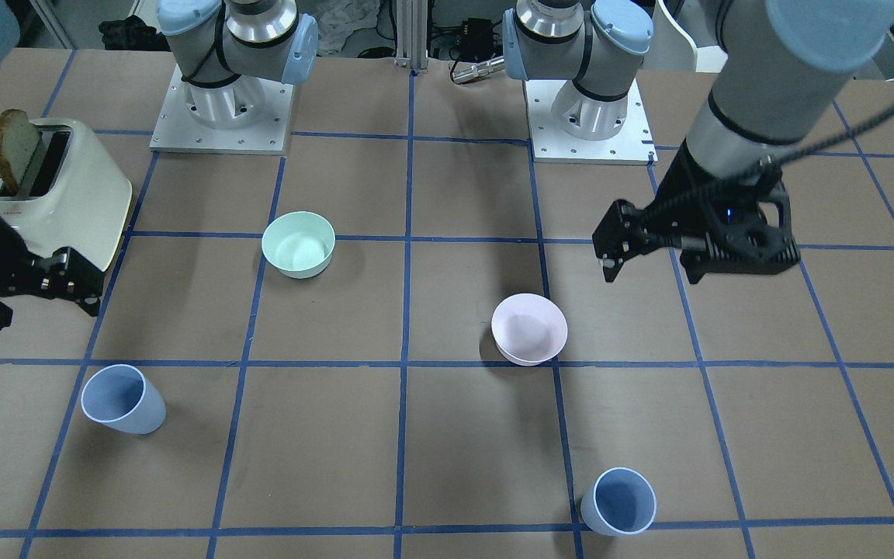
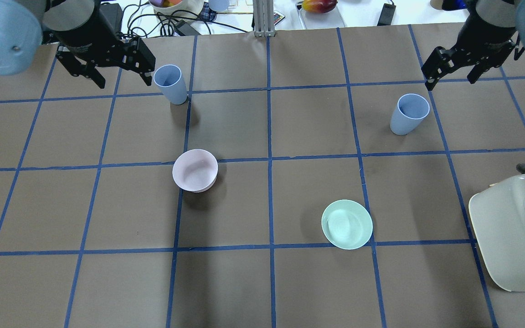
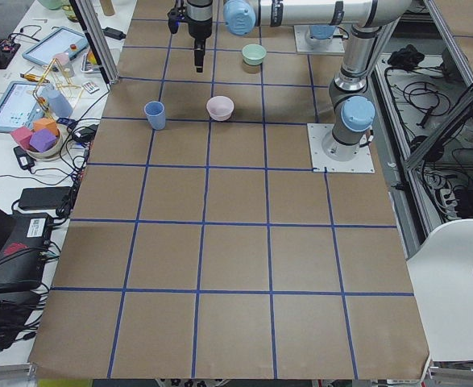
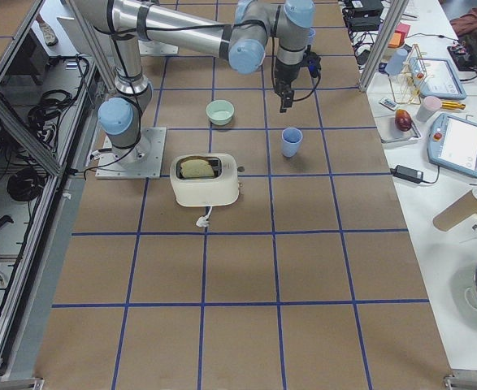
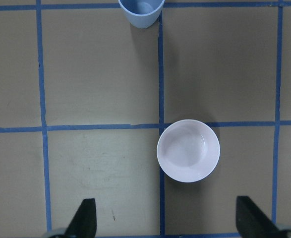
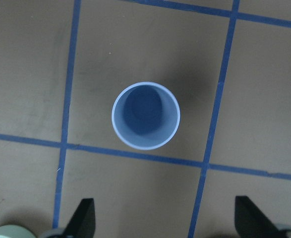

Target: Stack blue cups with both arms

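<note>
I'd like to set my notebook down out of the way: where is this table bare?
Widest bare stretch: the table's left end, beyond the pink bowl and the left arm's base. The squares between the left arm's blue cup and the right arm's blue cup are free. Crowded: beside the toaster, and where the left gripper hangs by its cup.

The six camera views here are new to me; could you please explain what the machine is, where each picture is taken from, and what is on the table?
It is a robot with two arms at a table. One camera faces it, one looks over its shoulders, two watch from the table's ends, one rides each wrist. On the table stand the left blue cup, the right blue cup, a pink bowl, a mint-green bowl and a toaster holding a bread slice. The left end effector and the right end effector are open and hold nothing.
</note>
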Controlling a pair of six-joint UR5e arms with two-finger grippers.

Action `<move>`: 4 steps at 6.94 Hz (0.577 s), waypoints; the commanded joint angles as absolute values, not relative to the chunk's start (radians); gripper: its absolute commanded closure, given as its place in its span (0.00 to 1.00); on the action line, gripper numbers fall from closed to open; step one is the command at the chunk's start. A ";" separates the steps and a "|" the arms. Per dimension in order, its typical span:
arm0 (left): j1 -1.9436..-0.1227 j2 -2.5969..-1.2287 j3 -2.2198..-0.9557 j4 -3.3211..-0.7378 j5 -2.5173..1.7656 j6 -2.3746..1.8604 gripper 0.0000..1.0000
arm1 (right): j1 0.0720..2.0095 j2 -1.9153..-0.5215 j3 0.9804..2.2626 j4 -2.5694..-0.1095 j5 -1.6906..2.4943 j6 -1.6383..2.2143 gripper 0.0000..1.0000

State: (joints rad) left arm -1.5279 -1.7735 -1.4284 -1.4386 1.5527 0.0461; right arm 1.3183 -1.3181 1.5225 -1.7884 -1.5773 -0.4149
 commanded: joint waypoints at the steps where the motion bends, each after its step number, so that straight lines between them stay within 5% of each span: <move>1: -1.535 -2.025 -1.233 -1.404 1.552 0.046 0.00 | 1.301 -1.215 1.525 -1.910 -1.586 -0.489 0.00; 4: -1.589 -2.236 -1.152 -1.269 1.569 0.041 0.00 | 1.241 -1.125 1.526 -1.973 -1.572 -0.545 0.00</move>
